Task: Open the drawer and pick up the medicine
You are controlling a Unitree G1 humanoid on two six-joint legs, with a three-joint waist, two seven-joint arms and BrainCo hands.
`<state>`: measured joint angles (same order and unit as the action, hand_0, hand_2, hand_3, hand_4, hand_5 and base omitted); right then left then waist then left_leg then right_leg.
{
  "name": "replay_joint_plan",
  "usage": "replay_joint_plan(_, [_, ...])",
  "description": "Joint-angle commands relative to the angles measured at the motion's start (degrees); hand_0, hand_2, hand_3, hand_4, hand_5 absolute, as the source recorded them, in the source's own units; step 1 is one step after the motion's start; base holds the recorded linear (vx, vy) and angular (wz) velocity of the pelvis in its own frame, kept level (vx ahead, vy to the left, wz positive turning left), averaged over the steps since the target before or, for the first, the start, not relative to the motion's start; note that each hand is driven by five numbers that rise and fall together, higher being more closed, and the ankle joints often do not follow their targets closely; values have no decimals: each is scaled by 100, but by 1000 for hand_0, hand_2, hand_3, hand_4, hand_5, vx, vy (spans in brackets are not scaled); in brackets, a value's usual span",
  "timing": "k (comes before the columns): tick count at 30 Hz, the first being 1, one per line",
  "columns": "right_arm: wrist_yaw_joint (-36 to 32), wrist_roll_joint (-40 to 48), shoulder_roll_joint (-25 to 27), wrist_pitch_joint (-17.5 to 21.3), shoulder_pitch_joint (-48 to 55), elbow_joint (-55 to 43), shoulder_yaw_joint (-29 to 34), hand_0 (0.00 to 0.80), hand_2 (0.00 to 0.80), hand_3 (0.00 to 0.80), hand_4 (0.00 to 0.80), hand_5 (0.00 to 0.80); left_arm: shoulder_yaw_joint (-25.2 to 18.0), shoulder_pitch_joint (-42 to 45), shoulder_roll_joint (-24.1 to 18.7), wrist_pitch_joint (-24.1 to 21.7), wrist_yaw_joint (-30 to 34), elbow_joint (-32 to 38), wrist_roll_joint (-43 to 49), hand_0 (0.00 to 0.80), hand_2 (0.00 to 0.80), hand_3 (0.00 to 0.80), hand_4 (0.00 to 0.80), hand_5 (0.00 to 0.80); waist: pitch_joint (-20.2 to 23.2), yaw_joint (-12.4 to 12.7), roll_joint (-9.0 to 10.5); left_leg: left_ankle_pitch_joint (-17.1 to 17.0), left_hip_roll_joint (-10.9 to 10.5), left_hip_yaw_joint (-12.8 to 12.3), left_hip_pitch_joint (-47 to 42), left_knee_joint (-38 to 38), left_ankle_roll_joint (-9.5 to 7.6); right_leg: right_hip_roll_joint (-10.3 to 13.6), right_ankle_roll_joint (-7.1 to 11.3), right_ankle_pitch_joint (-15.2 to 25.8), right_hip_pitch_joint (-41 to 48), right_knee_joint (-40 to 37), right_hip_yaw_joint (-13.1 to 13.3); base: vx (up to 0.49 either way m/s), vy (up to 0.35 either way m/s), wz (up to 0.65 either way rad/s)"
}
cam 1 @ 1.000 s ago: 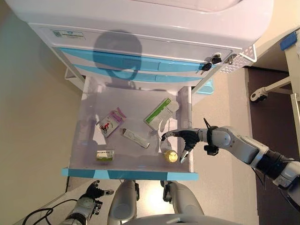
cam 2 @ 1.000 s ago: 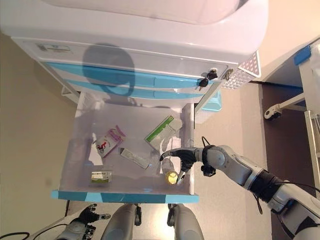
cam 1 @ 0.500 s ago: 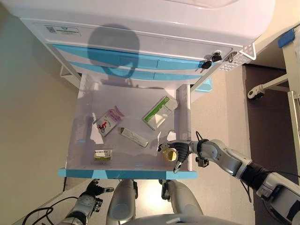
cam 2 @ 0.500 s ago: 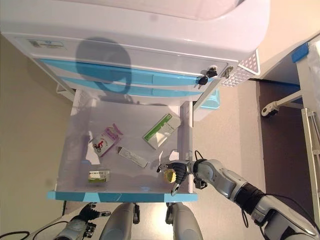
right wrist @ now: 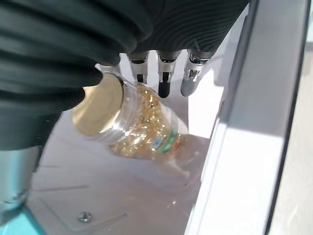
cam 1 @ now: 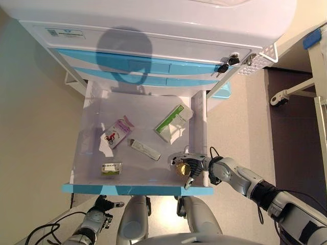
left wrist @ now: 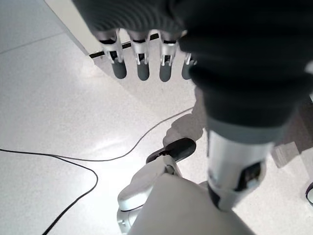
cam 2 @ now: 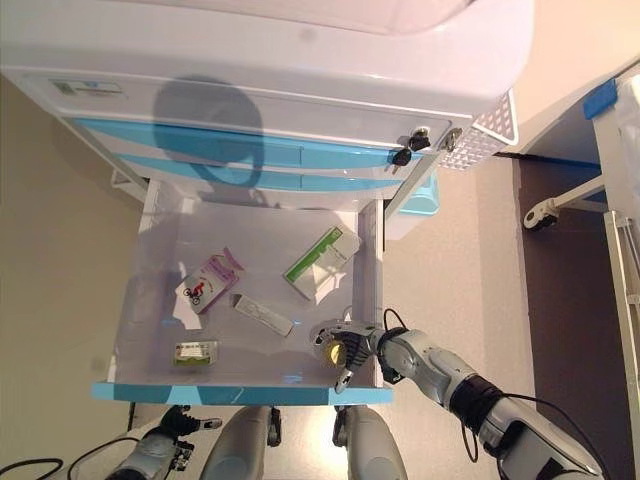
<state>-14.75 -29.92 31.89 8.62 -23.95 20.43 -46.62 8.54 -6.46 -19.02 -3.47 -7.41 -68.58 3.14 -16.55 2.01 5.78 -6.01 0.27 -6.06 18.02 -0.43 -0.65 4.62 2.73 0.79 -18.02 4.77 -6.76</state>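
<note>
The drawer (cam 1: 138,189) stands pulled out, with a light blue front edge. A clear medicine bottle (cam 1: 180,169) with a yellow cap stands upright in the front right corner, full of amber capsules (right wrist: 142,128). My right hand (cam 1: 194,164) reaches in over the drawer's right wall. Its fingers (right wrist: 165,78) arch over the bottle with the thumb toward the drawer front, not closed round it. My left hand (cam 1: 98,208) hangs low by the floor, fingers (left wrist: 142,63) straight and holding nothing.
Also in the drawer are a green-and-white box (cam 1: 173,120), a pink box (cam 1: 117,133), a long flat pack (cam 1: 145,150) and a small green box (cam 1: 111,168). Keys (cam 1: 225,66) hang from the white cabinet (cam 1: 153,30). A wheeled frame (cam 1: 280,97) stands at the right.
My right hand has moved toward the drawer's front right corner and lowered over the bottle. The view has shifted slightly. The left hand has stayed low.
</note>
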Motion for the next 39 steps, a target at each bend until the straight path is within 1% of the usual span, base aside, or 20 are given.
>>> replay_joint_plan(1, [483, -204, -405, -239, 25, 257, 30, 0, 0, 0, 0, 0, 130, 14, 97, 20, -118, -183, -96, 0, 0, 0, 0, 0, 151, -102, 13, 4, -295, 12, 282, 39, -39, 205, 339, 915, -572, -160, 217, 0, 0, 0])
replay_joint_plan(11, [549, 74, -359, -301, 36, 350, 221, 0, 0, 0, 0, 0, 167, 31, 127, 9, -97, -196, -69, 0, 0, 0, 0, 0, 171, -106, 7, 18, -301, 29, 267, 49, -50, 208, 332, 898, -567, -144, 219, 0, 0, 0])
replay_joint_plan(12, [548, 331, -423, -371, 63, 475, 320, 0, 0, 0, 0, 0, 174, 40, 125, 7, -83, -197, -66, 0, 0, 0, 0, 0, 178, -101, -1, 15, -300, 29, 272, 56, -53, 209, 329, 893, -566, -137, 209, 0, 0, 0])
replay_joint_plan(13, [548, 334, -425, -371, 62, 478, 320, 0, 0, 0, 0, 0, 175, 39, 123, 7, -83, -197, -66, 0, 0, 0, 0, 0, 178, -100, 0, 16, -300, 29, 272, 56, -53, 209, 329, 893, -567, -136, 209, 0, 0, 0])
replay_joint_plan(14, [494, 641, -489, -436, 99, 591, 413, 0, 0, 0, 0, 0, 184, 47, 115, 8, -62, -209, -63, 0, 0, 0, 0, 0, 193, -96, -4, 19, -299, 33, 274, 62, -59, 212, 325, 888, -575, -126, 202, 0, 0, 0])
replay_joint_plan(15, [494, 641, -489, -436, 99, 591, 413, 0, 0, 0, 0, 0, 184, 47, 115, 8, -62, -209, -63, 0, 0, 0, 0, 0, 194, -95, -4, 19, -299, 33, 274, 62, -59, 212, 325, 888, -575, -125, 203, 0, 0, 0])
replay_joint_plan(17, [347, 1242, -572, -513, 130, 753, 521, 0, 0, 0, 0, 0, 207, 70, 96, 12, -6, -207, -47, 0, 0, 0, 0, 0, 209, -77, -16, 37, -298, 49, 239, 62, -62, 215, 320, 860, -549, -108, 189, 0, 0, 0])
replay_joint_plan(19, [300, 1364, -565, -513, 116, 727, 536, 0, 0, 0, 0, 0, 209, 70, 87, 13, 12, -199, -35, 0, 0, 0, 0, 0, 228, -77, -11, 14, -300, 48, 266, 65, -62, 220, 316, 876, -568, -115, 187, 0, 0, 0])
replay_joint_plan(21, [117, 1925, -533, -539, 106, 747, 575, 0, 0, 0, 0, 0, 228, 103, 64, -1, 96, -160, -42, 0, 0, 0, 0, 0, 233, -54, -20, 31, -300, 55, 235, 74, -67, 218, 308, 840, -537, -82, 169, 0, 0, 0])
replay_joint_plan(22, [116, 1926, -533, -540, 103, 747, 576, 0, 0, 0, 0, 0, 226, 99, 63, 0, 96, -160, -42, 0, 0, 0, 0, 0, 243, -56, -16, 13, -303, 54, 255, 72, -68, 221, 307, 859, -554, -93, 170, 4, -2, 4])
replay_joint_plan(23, [-12, 2251, -467, -584, 36, 755, 564, 0, 0, 0, 0, 0, 241, 110, 44, -4, 143, -141, -55, 0, 0, 0, 0, 0, 244, -38, -10, 9, -304, 71, 252, 71, -71, 225, 300, 851, -557, -72, 172, -9, 0, 3])
replay_joint_plan(24, [-12, 2251, -467, -584, 36, 755, 564, 0, 0, 0, 0, 0, 241, 110, 44, -4, 143, -141, -55, 0, 0, 0, 0, 0, 248, -39, -10, 7, -304, 71, 257, 71, -71, 225, 300, 852, -562, -73, 172, 9, -5, 4])
replay_joint_plan(25, [-130, 2552, -408, -616, -30, 794, 535, 0, 0, 0, 0, 0, 268, 135, 32, -15, 177, -118, -56, 0, 0, 0, 0, 0, 237, -15, -6, 26, -297, 84, 219, 64, -70, 229, 299, 826, -535, -51, 159, 0, 0, 0])
replay_joint_plan(26, [-208, 2611, -350, -613, -112, 790, 496, 0, 0, 0, 0, 0, 283, 144, 30, -21, 202, -107, -60, 0, 0, 0, 0, 0, 239, -7, -4, 26, -297, 88, 216, 63, -68, 231, 299, 819, -532, -41, 154, 14, -7, 4])
replay_joint_plan(31, [-369, 2657, -79, -601, -433, 746, 347, 0, 0, 0, 0, 0, 322, 161, 22, -43, 278, -79, -88, 0, 0, 0, 0, 0, 246, 17, 7, 0, -303, 81, 234, 49, -63, 240, 290, 833, -544, -43, 142, 0, 0, 0])
replay_joint_plan(34, [-356, 2519, -46, -597, -503, 739, 327, 0, 0, 0, 0, 0, 330, 145, 13, -41, 291, -72, -103, 0, 0, 0, 0, 0, 250, 18, 9, -4, -303, 85, 241, 49, -61, 241, 288, 834, -554, -41, 136, 1, -1, 1])
replay_joint_plan(39, [-438, 2005, -22, -573, -461, 550, 256, 0, 0, 0, 0, 0, 307, 86, 25, -15, 288, -71, -97, 0, 0, 0, 0, 0, 231, 6, 23, 3, -293, 86, 260, 62, -64, 229, 287, 822, -565, -35, 144, 0, 0, 1])
